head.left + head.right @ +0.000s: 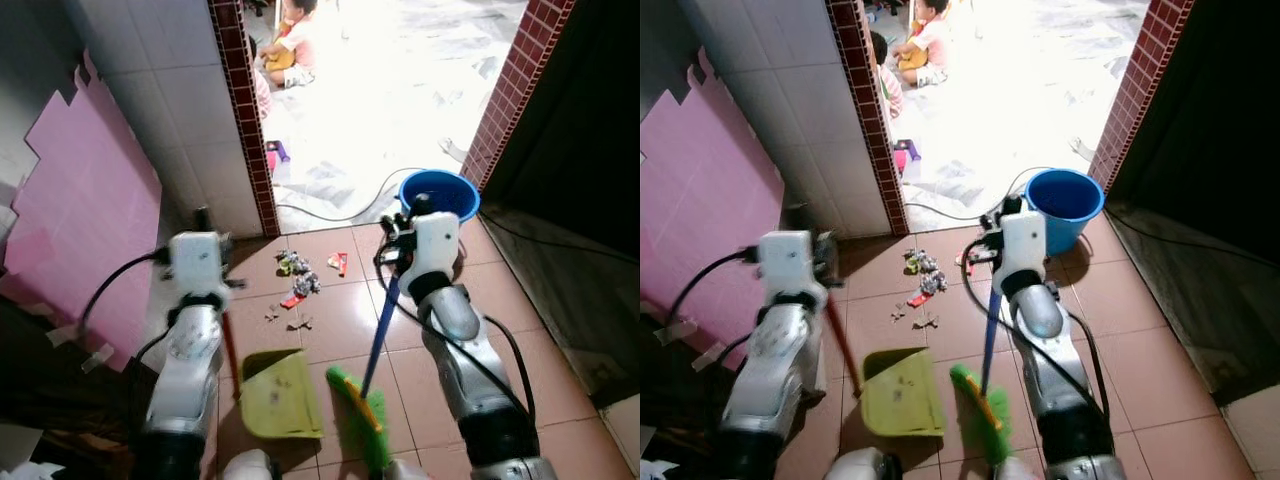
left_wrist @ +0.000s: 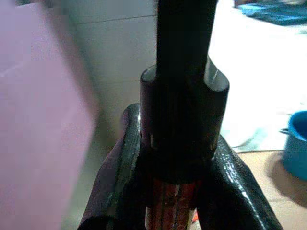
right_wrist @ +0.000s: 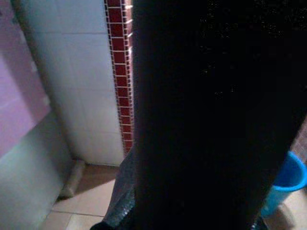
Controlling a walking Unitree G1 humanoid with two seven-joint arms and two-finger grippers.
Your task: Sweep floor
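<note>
Both grippers are at work over a red-brown tiled floor. My left gripper (image 1: 222, 285) is shut on the red handle (image 1: 231, 350) of a yellow-green dustpan (image 1: 278, 395), which rests on the tiles. In the left wrist view its black fingers (image 2: 230, 191) clamp that handle (image 2: 168, 201) under a black cap. My right gripper (image 1: 395, 248) is shut on the blue handle (image 1: 380, 330) of a broom. Its green bristles (image 1: 360, 415) sit just right of the dustpan. A small pile of scraps (image 1: 300, 278) lies ahead of both tools.
A blue bucket (image 1: 438, 195) stands ahead of the right arm by the doorway. Red brick pillars (image 1: 248, 120) frame the bright opening, where a person (image 1: 290, 45) sits on the ground. A cable (image 1: 340, 215) crosses the threshold. A pink panel (image 1: 90, 220) leans on the left wall.
</note>
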